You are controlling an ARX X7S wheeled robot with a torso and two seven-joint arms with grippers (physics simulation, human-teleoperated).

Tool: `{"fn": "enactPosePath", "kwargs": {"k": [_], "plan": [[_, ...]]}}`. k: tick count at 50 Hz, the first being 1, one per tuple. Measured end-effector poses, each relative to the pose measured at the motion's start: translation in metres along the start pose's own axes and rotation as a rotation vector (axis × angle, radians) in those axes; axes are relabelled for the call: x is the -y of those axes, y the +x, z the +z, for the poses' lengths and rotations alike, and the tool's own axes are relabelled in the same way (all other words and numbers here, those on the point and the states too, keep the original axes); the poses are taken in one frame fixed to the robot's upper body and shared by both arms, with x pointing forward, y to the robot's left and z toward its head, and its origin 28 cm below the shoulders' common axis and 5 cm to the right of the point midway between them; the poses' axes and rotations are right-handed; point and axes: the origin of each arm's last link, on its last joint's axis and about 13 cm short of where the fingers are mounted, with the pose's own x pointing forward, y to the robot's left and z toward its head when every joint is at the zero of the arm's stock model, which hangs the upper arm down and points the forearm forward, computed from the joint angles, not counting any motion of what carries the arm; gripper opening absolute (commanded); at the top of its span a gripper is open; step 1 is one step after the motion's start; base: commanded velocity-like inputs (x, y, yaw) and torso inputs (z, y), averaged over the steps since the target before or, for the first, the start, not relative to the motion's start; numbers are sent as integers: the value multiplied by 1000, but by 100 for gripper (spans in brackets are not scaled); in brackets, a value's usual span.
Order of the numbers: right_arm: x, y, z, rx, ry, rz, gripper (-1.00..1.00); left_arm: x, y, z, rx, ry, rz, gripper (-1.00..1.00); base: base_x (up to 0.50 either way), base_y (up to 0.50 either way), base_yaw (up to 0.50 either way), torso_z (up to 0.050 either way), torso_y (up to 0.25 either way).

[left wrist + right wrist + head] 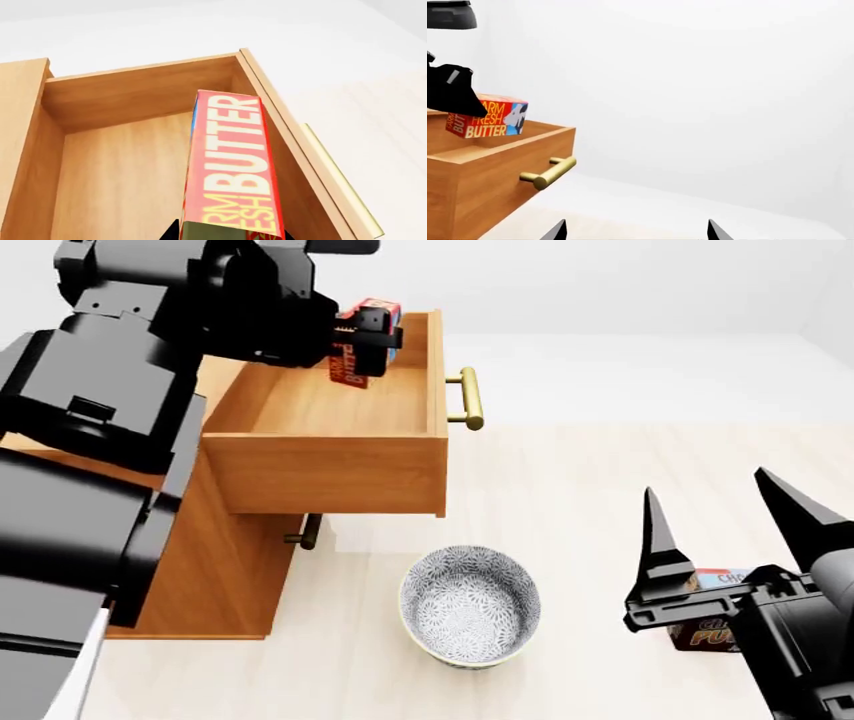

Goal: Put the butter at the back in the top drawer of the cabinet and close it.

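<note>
The butter looks like a light, stiff carton with slick printed sides, so pinching across the flat faces makes sense. Left end effector is clamped on it above the open top drawer; right end effector hangs spread, empty.

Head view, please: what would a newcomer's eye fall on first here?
Probably the red butter, held by the left end effector over the open top drawer of the cabinet. Next, the patterned bowl on the floor below the drawer, and the open right end effector low at the right, over a pudding box.
</note>
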Motion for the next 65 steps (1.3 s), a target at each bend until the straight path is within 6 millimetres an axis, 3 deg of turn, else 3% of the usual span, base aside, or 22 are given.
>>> {"fn": "enactPosePath", "kwargs": {"k": [65], "plan": [[5,1,-7,-10,10,-25,100,4,25,-32,-92,-5,-21,-100,0,0,0,0,1]]}}
